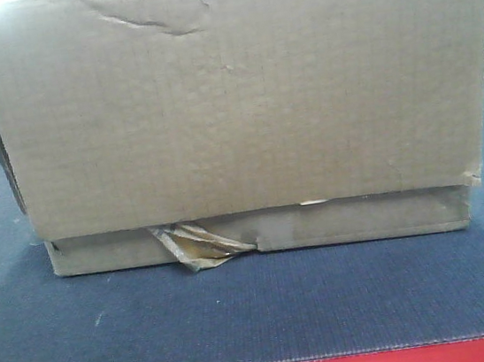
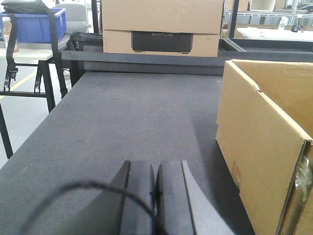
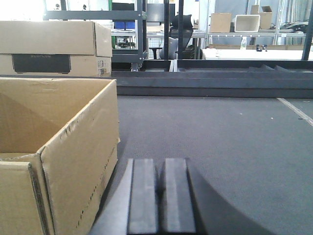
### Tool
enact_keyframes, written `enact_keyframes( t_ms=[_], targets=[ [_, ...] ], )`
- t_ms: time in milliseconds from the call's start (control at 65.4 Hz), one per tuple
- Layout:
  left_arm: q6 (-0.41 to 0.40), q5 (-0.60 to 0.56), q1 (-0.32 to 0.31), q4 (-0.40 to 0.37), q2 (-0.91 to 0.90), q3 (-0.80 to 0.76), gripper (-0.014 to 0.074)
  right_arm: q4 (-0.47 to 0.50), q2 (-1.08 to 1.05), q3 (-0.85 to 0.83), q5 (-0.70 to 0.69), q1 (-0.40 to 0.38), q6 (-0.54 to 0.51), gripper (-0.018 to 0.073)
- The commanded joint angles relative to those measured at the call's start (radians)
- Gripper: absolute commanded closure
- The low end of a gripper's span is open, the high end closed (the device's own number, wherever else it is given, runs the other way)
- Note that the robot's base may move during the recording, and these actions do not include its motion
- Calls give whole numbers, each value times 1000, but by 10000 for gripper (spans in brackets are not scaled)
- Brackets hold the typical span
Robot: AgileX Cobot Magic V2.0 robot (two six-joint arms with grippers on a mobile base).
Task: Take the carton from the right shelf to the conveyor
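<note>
Dark woven conveyor (image 1: 259, 313) already carries the carton (image 1: 242, 110); my left end effector (image 2: 155, 196) and right end effector (image 3: 160, 196) sit clenched, empty, flanking it. I judge only retreat remains.

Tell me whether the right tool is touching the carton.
Apart. The right wrist view shows the right tool, jaws closed, beside the carton, with a strip of dark conveyor belt visible between the tool and the carton's side wall.
</note>
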Motion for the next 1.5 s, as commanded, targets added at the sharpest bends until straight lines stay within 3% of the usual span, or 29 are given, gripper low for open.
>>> enact_keyframes(
  t_ms=[0, 107, 229, 321, 627, 673, 1483],
  targets=[
    [5, -27, 2, -28, -5, 1, 594, -10, -5, 4, -25, -6, -2, 637],
    [10, -27, 12, -74, -18, 12, 594, -10, -5, 4, -25, -6, -2, 637],
    [137, -64, 49, -168, -69, 74, 594, -10, -5, 4, -25, -6, -2, 637],
    [208, -148, 73, -183, -116, 159, 594, -10, -5, 4, -25, -6, -2, 637],
    [208, -427, 78, -183, -178, 416, 594, -10, -5, 4, -25, -6, -2, 637],
    [208, -383, 78, -183, -178, 416, 594, -10, -5, 4, -25, -6, -2, 637],
    [208, -396, 78, -183, -178, 416, 594, -10, -5, 4, -39, -6, -2, 637]
  ],
)
